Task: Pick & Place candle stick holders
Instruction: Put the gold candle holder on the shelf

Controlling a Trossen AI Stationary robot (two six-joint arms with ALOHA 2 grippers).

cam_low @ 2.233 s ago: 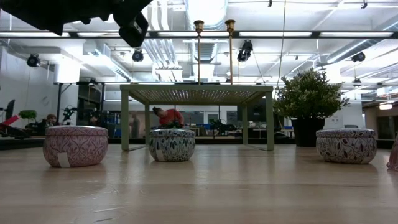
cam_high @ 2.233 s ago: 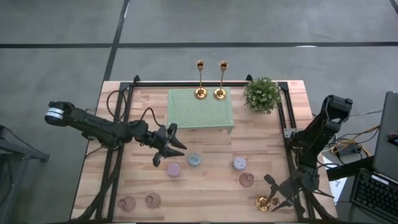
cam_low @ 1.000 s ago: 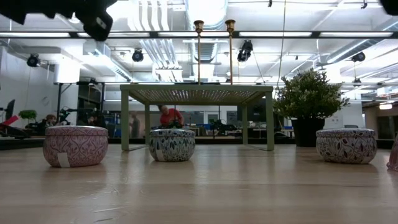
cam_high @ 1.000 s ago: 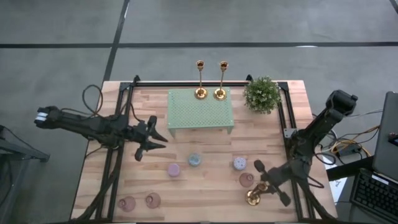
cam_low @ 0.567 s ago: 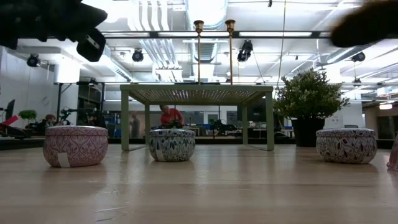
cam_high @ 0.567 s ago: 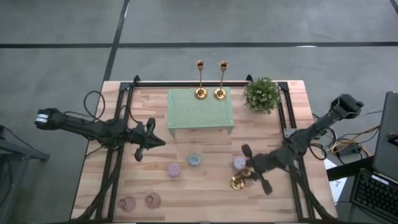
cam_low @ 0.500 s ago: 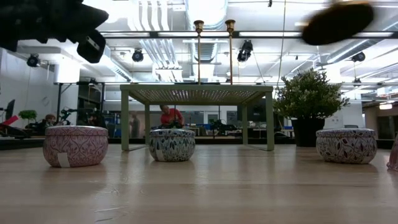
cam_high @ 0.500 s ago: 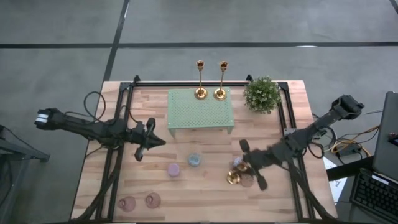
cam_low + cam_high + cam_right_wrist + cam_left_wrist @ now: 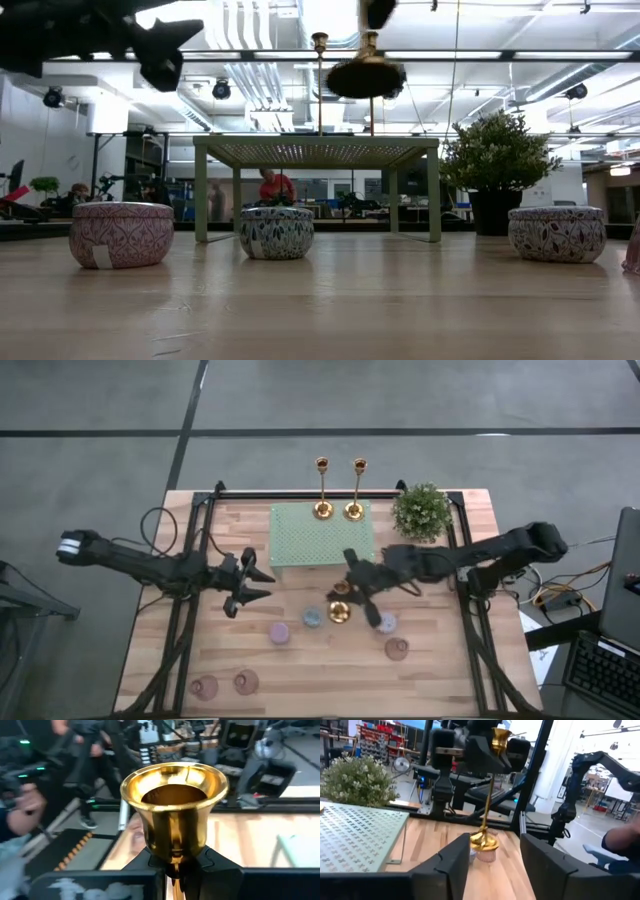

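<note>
Pinching the gold candlestick [image 9: 340, 610] near its cup, the right hand [image 9: 357, 585] is risking its swinging base clipping the stand [image 9: 322, 535] just beyond; the left hand [image 9: 252, 577] is waiting spread.

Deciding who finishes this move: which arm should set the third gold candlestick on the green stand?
Left. The right tool already grips the gold candlestick upright, just in front of the green stand. The left tool hangs open and empty, ready to take it.
</note>
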